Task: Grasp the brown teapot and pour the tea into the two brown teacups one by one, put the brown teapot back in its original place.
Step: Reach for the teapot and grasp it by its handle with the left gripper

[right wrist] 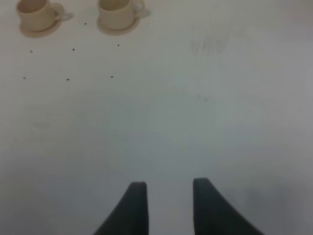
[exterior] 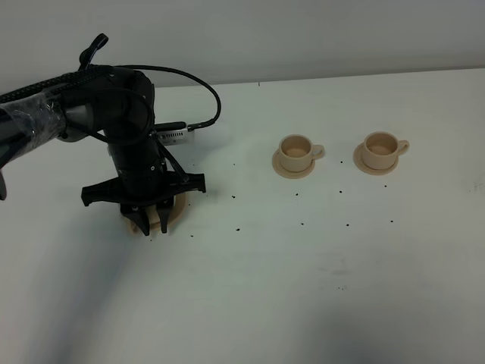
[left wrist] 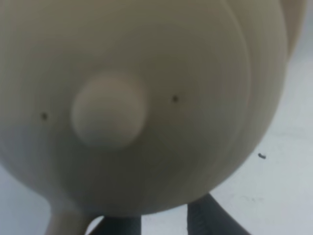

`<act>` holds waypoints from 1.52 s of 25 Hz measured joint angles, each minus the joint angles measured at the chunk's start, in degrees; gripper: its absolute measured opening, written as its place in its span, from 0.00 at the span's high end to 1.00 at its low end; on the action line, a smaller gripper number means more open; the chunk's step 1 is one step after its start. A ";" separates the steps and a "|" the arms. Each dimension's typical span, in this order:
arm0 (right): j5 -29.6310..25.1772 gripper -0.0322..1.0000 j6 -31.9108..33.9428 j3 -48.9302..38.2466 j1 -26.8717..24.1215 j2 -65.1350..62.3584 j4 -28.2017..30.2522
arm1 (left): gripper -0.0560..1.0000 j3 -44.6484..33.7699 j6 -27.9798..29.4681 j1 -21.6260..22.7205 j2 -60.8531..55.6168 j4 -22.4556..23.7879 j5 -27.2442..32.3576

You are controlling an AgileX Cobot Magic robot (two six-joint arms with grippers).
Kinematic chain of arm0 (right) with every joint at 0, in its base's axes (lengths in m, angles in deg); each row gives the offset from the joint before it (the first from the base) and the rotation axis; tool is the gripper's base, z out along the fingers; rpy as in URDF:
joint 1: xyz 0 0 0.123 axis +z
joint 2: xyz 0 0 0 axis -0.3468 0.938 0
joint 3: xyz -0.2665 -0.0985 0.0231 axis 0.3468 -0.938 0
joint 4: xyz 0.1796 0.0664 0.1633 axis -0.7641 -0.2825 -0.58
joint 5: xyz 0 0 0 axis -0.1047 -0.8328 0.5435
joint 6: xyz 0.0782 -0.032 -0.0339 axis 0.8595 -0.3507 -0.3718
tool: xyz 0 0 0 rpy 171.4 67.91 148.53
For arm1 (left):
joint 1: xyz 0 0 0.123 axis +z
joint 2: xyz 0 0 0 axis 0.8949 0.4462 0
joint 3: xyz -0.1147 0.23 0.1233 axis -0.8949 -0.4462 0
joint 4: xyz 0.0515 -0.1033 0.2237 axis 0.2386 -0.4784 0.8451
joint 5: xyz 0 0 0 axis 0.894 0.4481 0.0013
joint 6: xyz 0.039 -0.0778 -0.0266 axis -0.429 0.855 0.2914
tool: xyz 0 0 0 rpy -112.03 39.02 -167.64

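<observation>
**Left gripper low over the big saucer, teapot right under it**

The left gripper (exterior: 154,225) hangs directly over the big saucer (exterior: 180,211). The teapot (left wrist: 156,73) fills the left wrist view, with its lid knob (left wrist: 110,110) facing the camera. Whether the jaws grip it cannot be told. The near cup (exterior: 295,152) and the far cup (exterior: 381,148) stand well to the right of the big saucer. The right gripper (right wrist: 169,186) is over bare table (right wrist: 205,122), its jaws apart and empty.
</observation>
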 joint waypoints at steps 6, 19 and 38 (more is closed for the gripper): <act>0.00 0.74 0.00 0.00 0.00 0.00 0.00 | 0.71 0.00 -6.19 -0.10 0.00 -3.59 0.07; 0.00 0.74 0.00 0.00 0.00 0.00 0.00 | 0.71 0.00 -14.05 -0.16 -5.63 -8.08 5.36; 0.00 0.74 0.00 0.00 0.00 0.00 0.00 | 0.71 -1.05 -22.98 4.01 -14.00 -1.76 5.42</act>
